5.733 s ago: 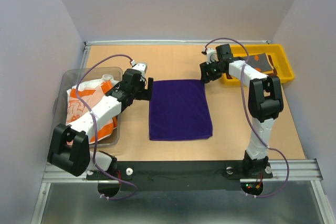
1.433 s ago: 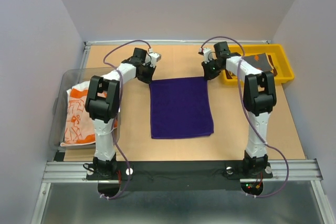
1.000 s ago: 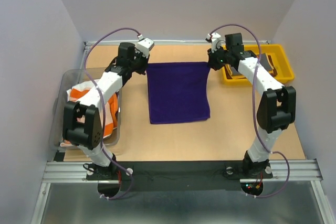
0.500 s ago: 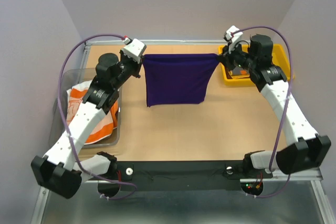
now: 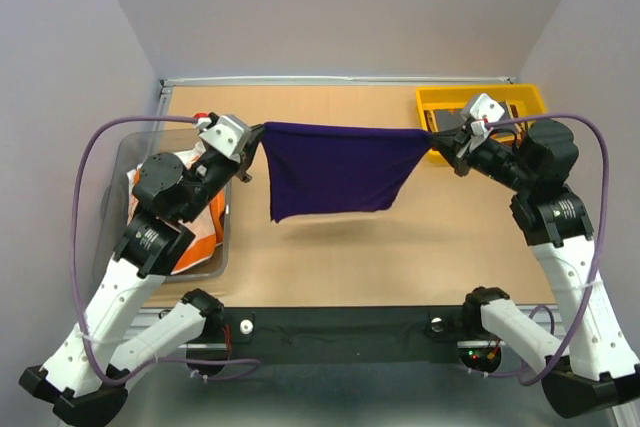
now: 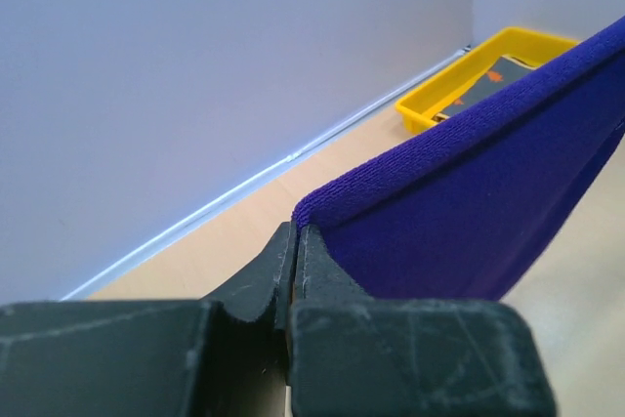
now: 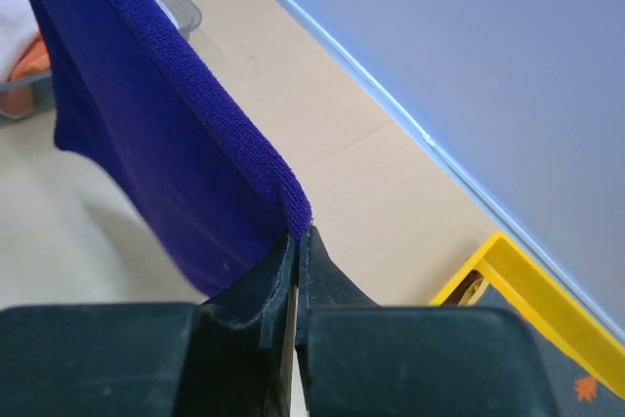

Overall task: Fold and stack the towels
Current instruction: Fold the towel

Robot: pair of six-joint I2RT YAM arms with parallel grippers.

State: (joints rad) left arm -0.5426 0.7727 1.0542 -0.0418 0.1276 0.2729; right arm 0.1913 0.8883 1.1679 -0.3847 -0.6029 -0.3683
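The deep purple towel (image 5: 335, 169) hangs in the air, stretched between both grippers above the table. My left gripper (image 5: 252, 137) is shut on its left top corner; in the left wrist view (image 6: 296, 231) the purple towel (image 6: 469, 202) runs away to the right. My right gripper (image 5: 436, 137) is shut on the right top corner; in the right wrist view (image 7: 298, 236) the purple towel (image 7: 156, 134) drops to the left. The orange-and-white patterned towel (image 5: 200, 232) lies in the clear bin. A dark towel (image 5: 455, 119) lies in the yellow tray.
The clear plastic bin (image 5: 130, 152) stands at the table's left edge, under my left arm. The yellow tray (image 5: 520, 97) stands at the back right, also in the left wrist view (image 6: 488, 51). The wooden table (image 5: 400, 257) is walled at back and sides.
Both grippers took hold of the purple towel's far corners and lifted it off the table. In the last half second they rose and came nearer, with the towel hanging free.
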